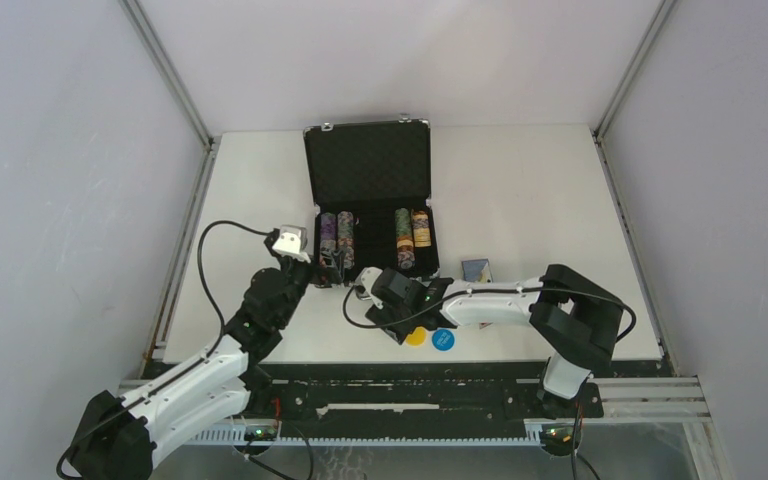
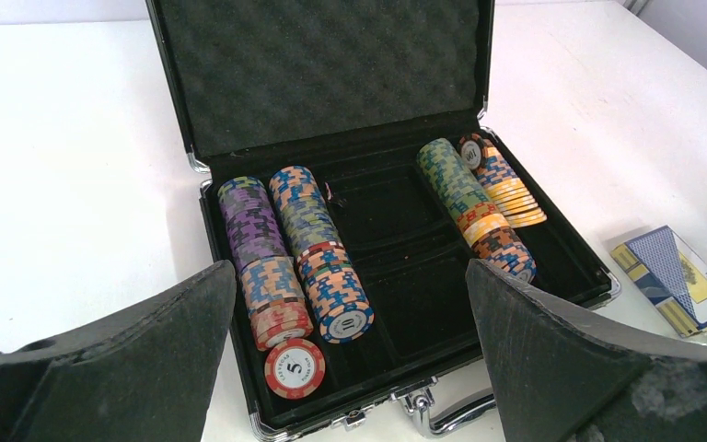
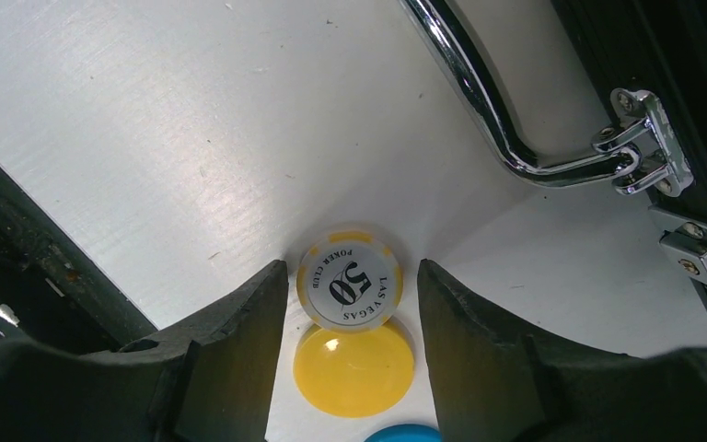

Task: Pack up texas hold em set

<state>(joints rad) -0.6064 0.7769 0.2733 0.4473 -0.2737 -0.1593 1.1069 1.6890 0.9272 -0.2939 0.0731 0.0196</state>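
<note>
Both arms reach toward the open briefcase [image 1: 368, 165]; the right pincer brackets a loose chip.

From above, the left arm angles up to the case's near-left corner, while the right arm [image 1: 500, 300] stretches low and leftward in front of it. The left wrist view shows the left gripper [image 2: 350, 368] spread wide and empty over the chip stacks [image 2: 304, 221]. In the right wrist view, the right gripper [image 3: 352, 304] is part-open, straddling the 50 chip [image 3: 350, 281] with slim gaps, beside the yellow button [image 3: 354, 368].
</note>
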